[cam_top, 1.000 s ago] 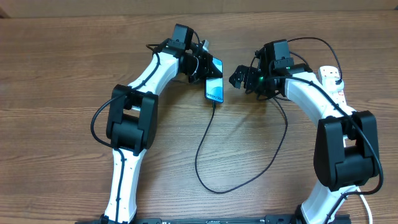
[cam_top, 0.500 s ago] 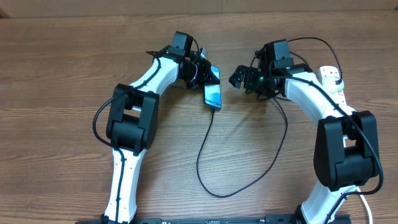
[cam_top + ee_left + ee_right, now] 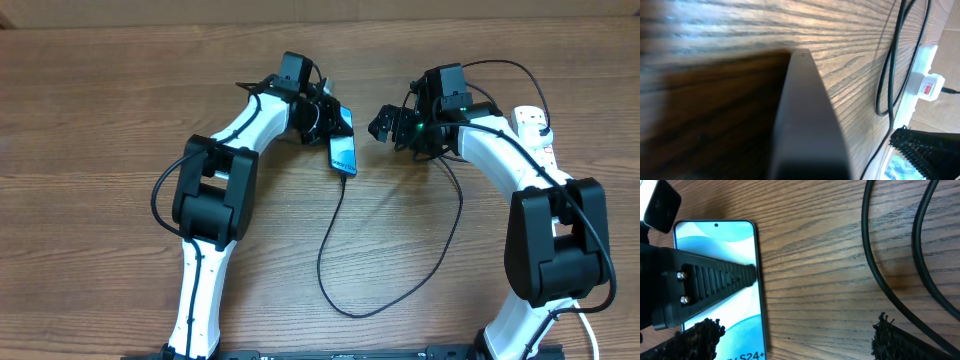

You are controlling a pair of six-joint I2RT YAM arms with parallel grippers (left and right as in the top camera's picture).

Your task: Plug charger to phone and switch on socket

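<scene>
The phone (image 3: 343, 153) with its lit blue-white screen lies at the table's middle back; the right wrist view shows it too (image 3: 740, 245), reading "S24+". My left gripper (image 3: 327, 117) is shut on the phone's upper end, with one black finger (image 3: 705, 282) across the screen. The charger's thin black cable (image 3: 322, 255) meets the phone's lower end, loops toward the front and runs back up to the right. My right gripper (image 3: 384, 124) is open and empty just right of the phone (image 3: 795, 345). The white socket strip (image 3: 532, 122) lies far right, partly under the right arm; a plug with a red label shows in the left wrist view (image 3: 928, 88).
Two black cable runs (image 3: 875, 275) cross the wood to the right of my right gripper. In the left wrist view a dark blurred edge (image 3: 807, 130) fills the middle. Cardboard lines the table's far edge (image 3: 150, 12).
My left gripper has shifted the phone slightly; its lower end has swung down and the cable loop has followed. The right arm has not moved.
</scene>
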